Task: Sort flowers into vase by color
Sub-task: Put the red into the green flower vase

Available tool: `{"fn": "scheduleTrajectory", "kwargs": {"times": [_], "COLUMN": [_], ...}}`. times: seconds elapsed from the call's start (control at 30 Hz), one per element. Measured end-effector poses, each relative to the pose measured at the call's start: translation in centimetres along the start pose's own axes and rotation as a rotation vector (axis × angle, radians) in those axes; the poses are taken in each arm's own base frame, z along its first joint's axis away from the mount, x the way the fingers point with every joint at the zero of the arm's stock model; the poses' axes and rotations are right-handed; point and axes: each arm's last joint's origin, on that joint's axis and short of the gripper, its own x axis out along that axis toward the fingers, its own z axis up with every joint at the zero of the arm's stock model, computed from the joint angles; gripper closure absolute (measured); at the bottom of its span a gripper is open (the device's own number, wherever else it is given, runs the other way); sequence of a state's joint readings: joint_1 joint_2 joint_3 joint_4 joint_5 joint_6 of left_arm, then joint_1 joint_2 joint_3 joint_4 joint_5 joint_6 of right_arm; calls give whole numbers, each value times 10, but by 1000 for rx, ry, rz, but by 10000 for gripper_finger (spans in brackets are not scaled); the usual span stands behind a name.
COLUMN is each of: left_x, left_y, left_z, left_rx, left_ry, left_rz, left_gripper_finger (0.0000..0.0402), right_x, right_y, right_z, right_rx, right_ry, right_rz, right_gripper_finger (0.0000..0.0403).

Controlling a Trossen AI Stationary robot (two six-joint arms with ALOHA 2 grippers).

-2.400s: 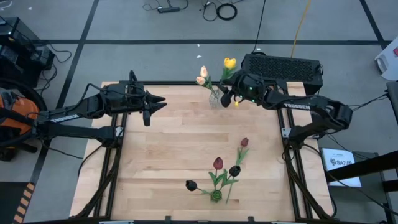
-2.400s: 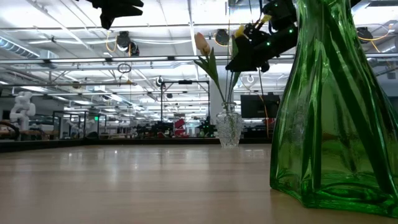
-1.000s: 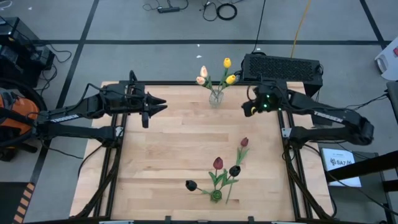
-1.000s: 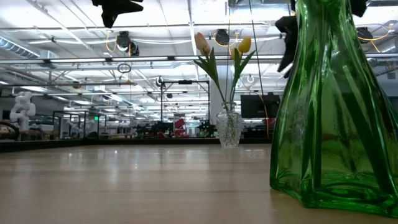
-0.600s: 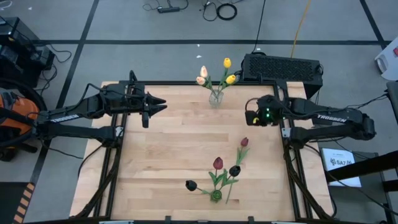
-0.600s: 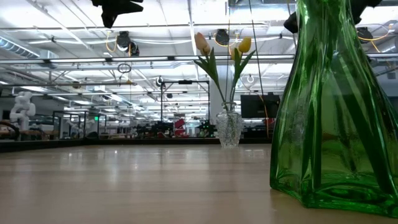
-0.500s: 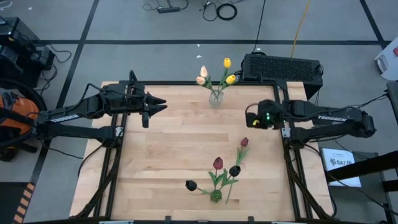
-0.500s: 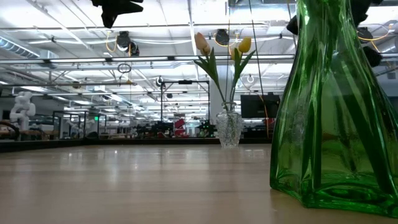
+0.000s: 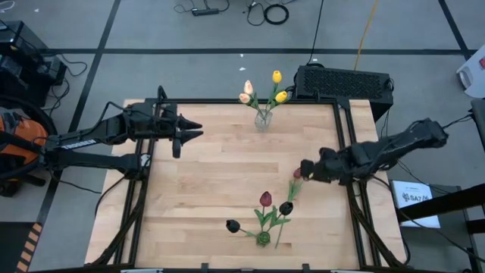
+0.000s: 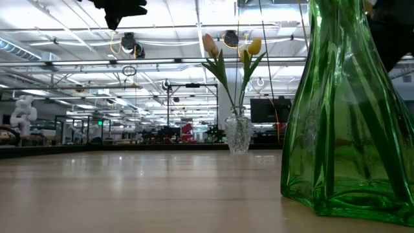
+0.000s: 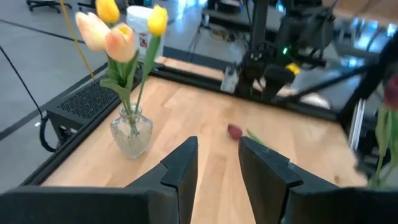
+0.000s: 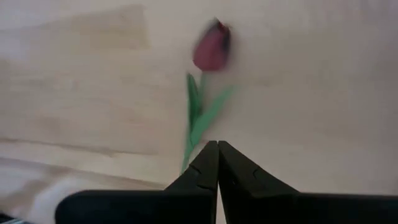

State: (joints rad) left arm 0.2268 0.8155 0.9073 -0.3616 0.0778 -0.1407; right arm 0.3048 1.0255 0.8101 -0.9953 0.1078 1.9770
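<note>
The right tool (image 9: 305,167), fingers pressed together and holding nothing, hovers just beside the red tulip (image 9: 297,174) lying on the counter (image 9: 212,189).

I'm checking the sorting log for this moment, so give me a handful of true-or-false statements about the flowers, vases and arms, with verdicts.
1. The clear vase at the table's far edge holds yellow and peach tulips. True.
2. A dark red tulip lies loose on the table. True.
3. The right gripper holds a yellow tulip. False: its jaws are shut on nothing, right by the loose red tulip's head.
4. The green vase holds only yellow flowers. False: it holds red and near-black tulips.
5. The left gripper is over the table's left side, jaws open, holding nothing. True.
6. The two vases stand touching. False: the clear one is at the far edge, the green one at the near edge.
</note>
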Motion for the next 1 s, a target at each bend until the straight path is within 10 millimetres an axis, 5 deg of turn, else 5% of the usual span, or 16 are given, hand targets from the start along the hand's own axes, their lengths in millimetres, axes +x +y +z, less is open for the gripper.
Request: {"fn": "scheduleTrajectory", "kwargs": {"times": [0.23,0.47,0.8,1.0], "left_x": [-16,-27,-10,-9], "left_y": [2,10,14,9], "left_z": [-18,-93,-160,-169], "left_rx": [75,-19,-74,-64], "left_ry": [-65,-81,-244,-221], "left_rz": [20,-4,-152,-223], "left_gripper_finger": [278,279,279,279], "right_x": [14,21,31,40], "right_y": [-3,-2,8,15], "right_z": [-24,-31,-39,-45], "right_rx": [49,110,168,184], "right_ry": [-35,-57,-24,1], "right_rz": [-43,-38,-1,28], "right_gripper_finger": [400,399,399,399]}}
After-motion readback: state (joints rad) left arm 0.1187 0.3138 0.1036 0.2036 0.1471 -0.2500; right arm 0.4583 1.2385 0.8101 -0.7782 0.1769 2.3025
